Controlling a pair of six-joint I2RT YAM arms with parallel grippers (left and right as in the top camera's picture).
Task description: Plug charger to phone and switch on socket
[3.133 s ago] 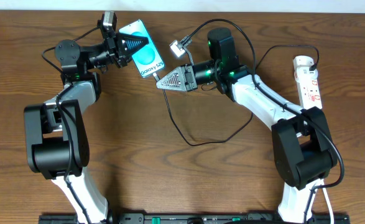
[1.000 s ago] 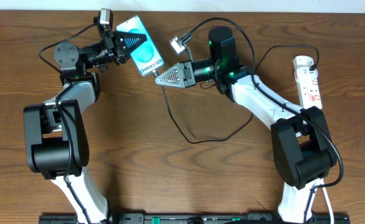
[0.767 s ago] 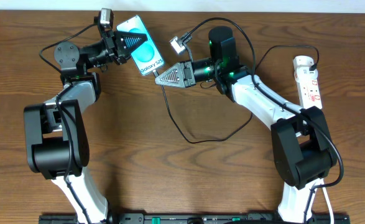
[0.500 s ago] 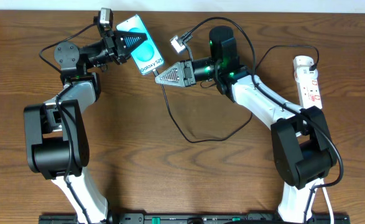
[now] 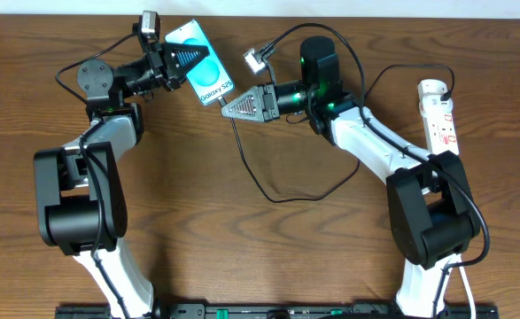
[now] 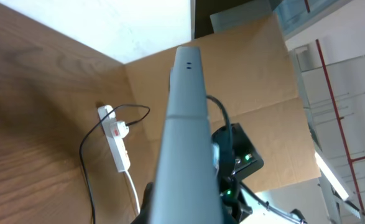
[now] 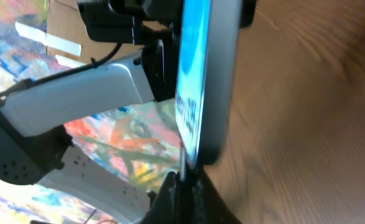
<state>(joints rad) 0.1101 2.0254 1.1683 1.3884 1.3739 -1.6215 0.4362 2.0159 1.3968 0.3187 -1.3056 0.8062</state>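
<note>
Phone (image 5: 208, 78): one, held at the far side of the table, left of centre. Its cyan screen faced the overhead camera. The white strip at the end nearest the right arm read "Galaxy S25". In the right wrist view that print was sideways and only partly legible. The left gripper (image 5: 202, 57) was clamped on the phone, with one black finger lying across the screen. The left wrist view showed the phone only as a grey edge (image 6: 185, 143) running up mid-frame. The phone was clear of the table.

Charger (image 5: 258, 188): one thin black cable. Its free end was pinched in the right gripper (image 5: 226, 112), fingers drawn close together, tip just beside the "Galaxy S25" end. In the right wrist view the connector (image 7: 183, 163) stuck out past the fingertips (image 7: 170, 199) and met the phone's end edge. Couldn't tell if it was seated in the port or only touching. From the gripper the cable dropped toward the near side and looped across the wooden table (image 5: 180, 195). It then climbed back past the right arm (image 5: 375, 146) toward the socket.

Socket (image 5: 439, 111): one white power strip, flat on the table at the far right, well apart from the phone. It had red markings, too small to read or count. A black lead was plugged in near its far end. A white cord (image 6: 132, 193) trailed off it.

Two arms in total, with green lights lit on both.
</note>
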